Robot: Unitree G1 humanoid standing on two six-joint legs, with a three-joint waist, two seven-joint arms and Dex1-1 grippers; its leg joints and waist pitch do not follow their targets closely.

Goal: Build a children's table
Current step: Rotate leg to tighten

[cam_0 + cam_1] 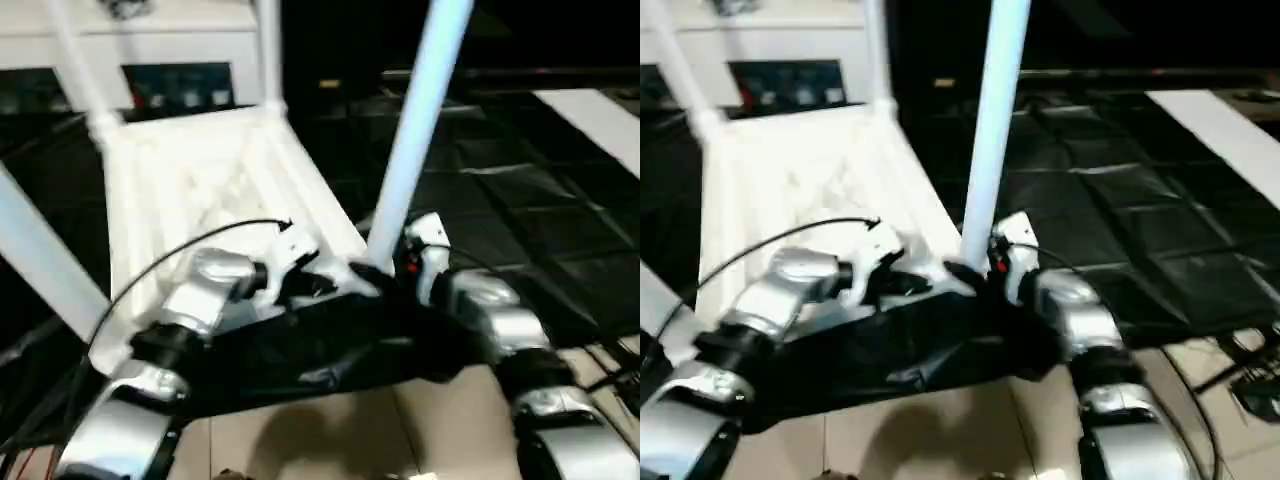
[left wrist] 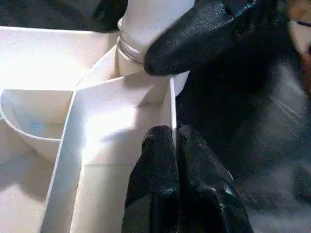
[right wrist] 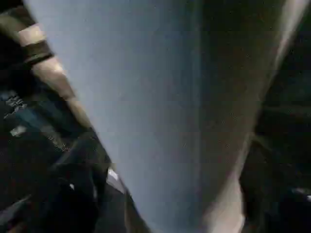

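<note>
The upturned tabletop (image 1: 200,180) lies on a black mat (image 1: 520,220), its near right corner between the two grippers. The left gripper (image 2: 172,145), fingers pressed together, rests against a rib there. The right gripper (image 1: 385,270) stands at the foot of the near right leg (image 1: 415,120); whether it grips I cannot tell. Four legs stand up. A white cabinet (image 1: 150,40) stands behind.

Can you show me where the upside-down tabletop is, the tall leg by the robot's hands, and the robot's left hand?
tabletop (image 1: 190,175), left eye view, on its ribbed underside.
near leg (image 1: 415,120), left eye view, on the middle of the tube.
left gripper (image 2: 176,145), left wrist view, between its fingertips.
</note>
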